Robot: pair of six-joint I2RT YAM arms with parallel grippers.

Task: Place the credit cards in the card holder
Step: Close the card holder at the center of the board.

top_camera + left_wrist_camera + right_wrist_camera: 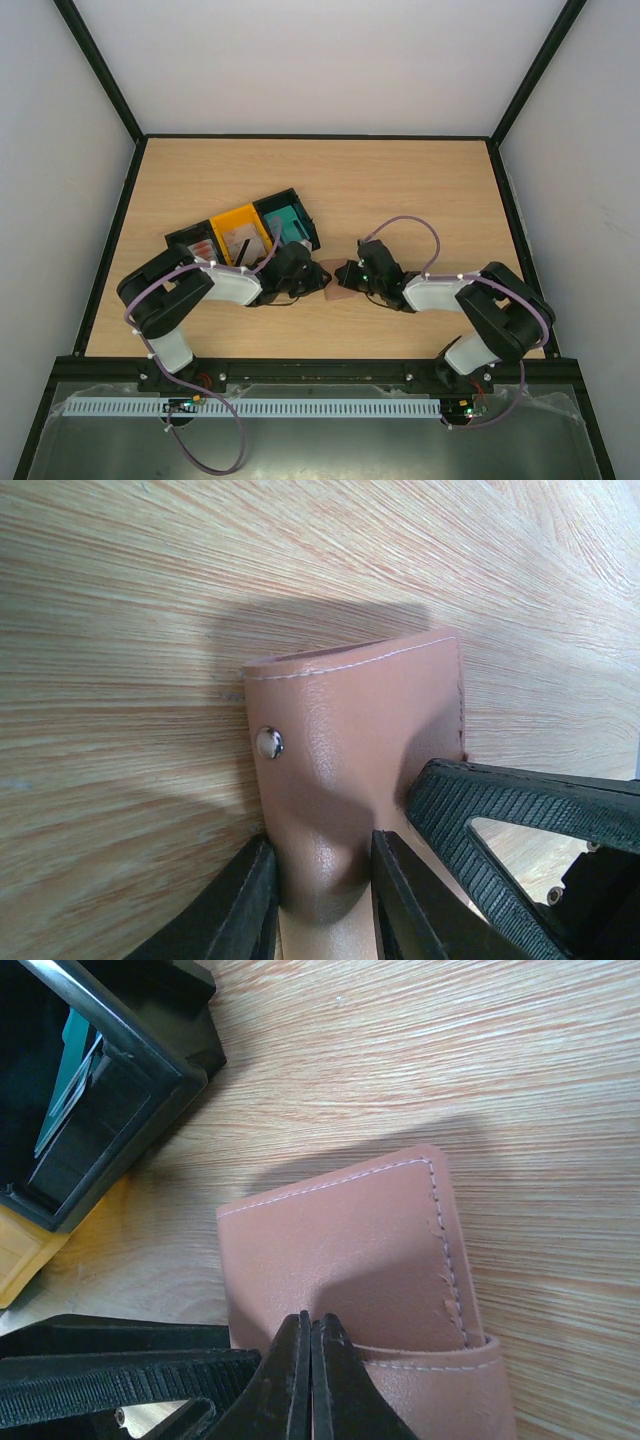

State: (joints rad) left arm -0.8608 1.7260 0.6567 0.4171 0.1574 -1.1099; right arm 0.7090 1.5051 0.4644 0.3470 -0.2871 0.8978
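Left of centre on the tabletop [420,190] stand three trays [232,212] holding cards [287,224]. Nearer, mid-tabletop, the pinkish-brown leather holder [350,740] with white stitching and a metal stud [268,743] sits between both tools. The left tool [320,870] is clamped on its flap; the right tool [308,1332] is pressed together, touching it.
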